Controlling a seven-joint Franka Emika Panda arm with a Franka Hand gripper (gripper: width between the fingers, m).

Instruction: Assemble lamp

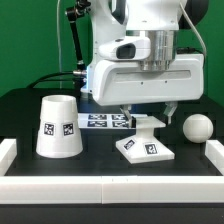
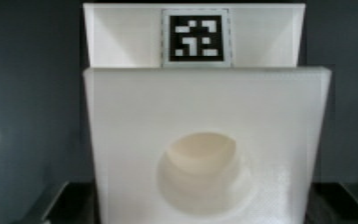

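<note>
The gripper (image 1: 148, 110) hangs with its jaws partly closed, clamping the lamp base. The base stands stem upward. The bulb (image 1: 196, 127) rests near, beyond one jaw. Beyond the other lie the marker board (image 1: 103, 121) and, farther out, the shade (image 1: 58, 127).

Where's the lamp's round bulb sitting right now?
The bulb rests on the table at the exterior view's right, beside the lamp base; the shade stands at the exterior view's left.
</note>
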